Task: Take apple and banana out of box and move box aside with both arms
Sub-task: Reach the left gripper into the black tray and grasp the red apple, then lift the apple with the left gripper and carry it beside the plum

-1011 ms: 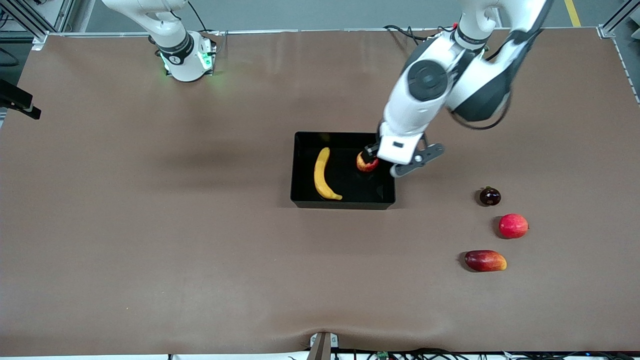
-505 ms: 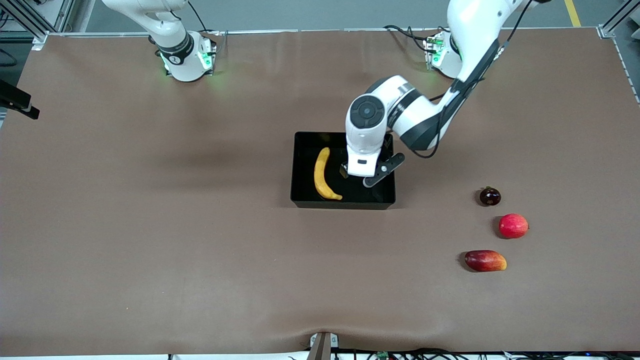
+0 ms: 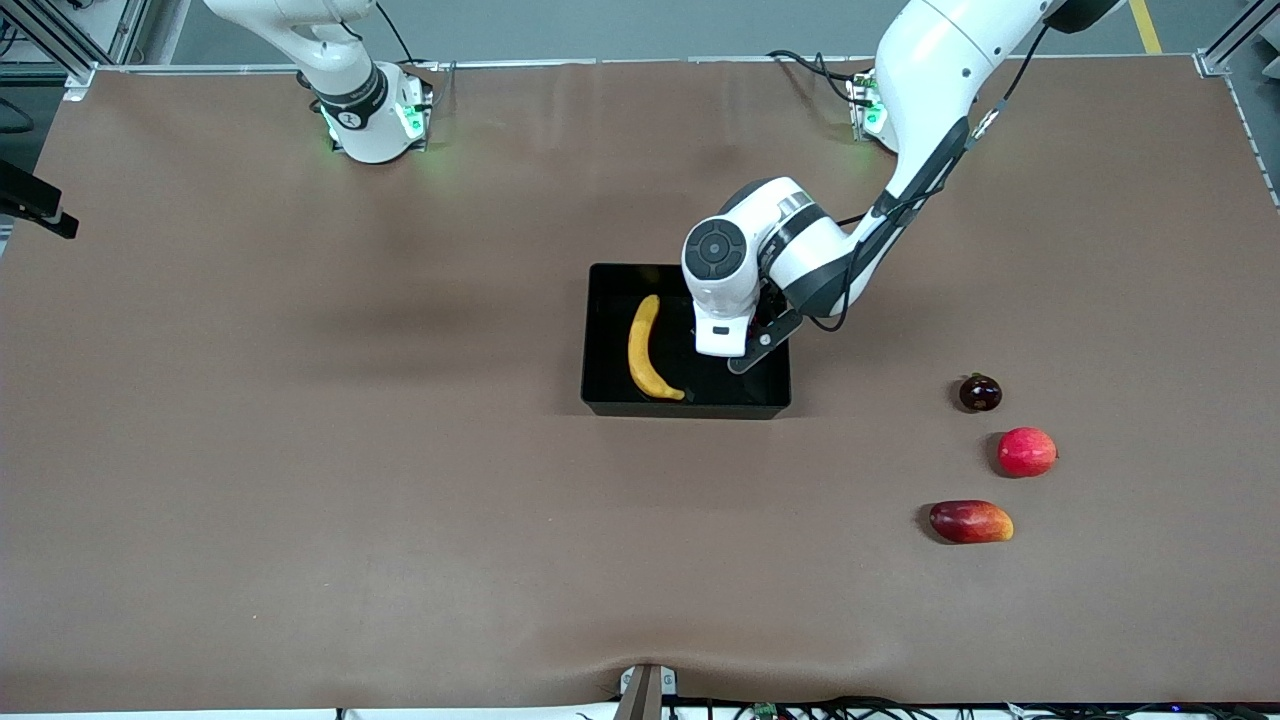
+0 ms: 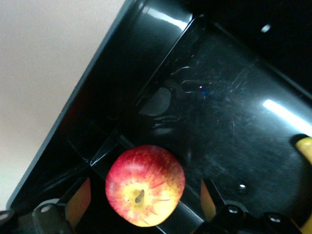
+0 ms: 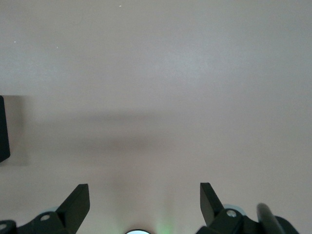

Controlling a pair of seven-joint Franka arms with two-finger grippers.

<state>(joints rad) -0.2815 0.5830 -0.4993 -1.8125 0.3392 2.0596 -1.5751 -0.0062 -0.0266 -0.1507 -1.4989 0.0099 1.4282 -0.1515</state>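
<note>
Lowered since earlier, my left gripper (image 4: 141, 207) hangs spread astride the apple (image 4: 145, 185) low-centre in the wrist frame, inside the box (image 3: 601, 340): firm, smooth, light, best pinched across its middle; right gripper (image 5: 139, 204) spread, waiting.

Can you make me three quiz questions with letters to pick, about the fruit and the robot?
1. Where is the banana?
A. in the black box
B. beside the mango
C. in a tool

2. How many fruits lie on the table outside the box?
A. one
B. three
C. five

3. How is the left tool?
A. shut on the banana
B. open around the apple
C. shut tight on nothing

Answers: 1 A, the banana lies on the box floor. 2 B, a dark fruit, a red fruit and a mango. 3 B, its fingers stand apart on each side of the apple.
</note>
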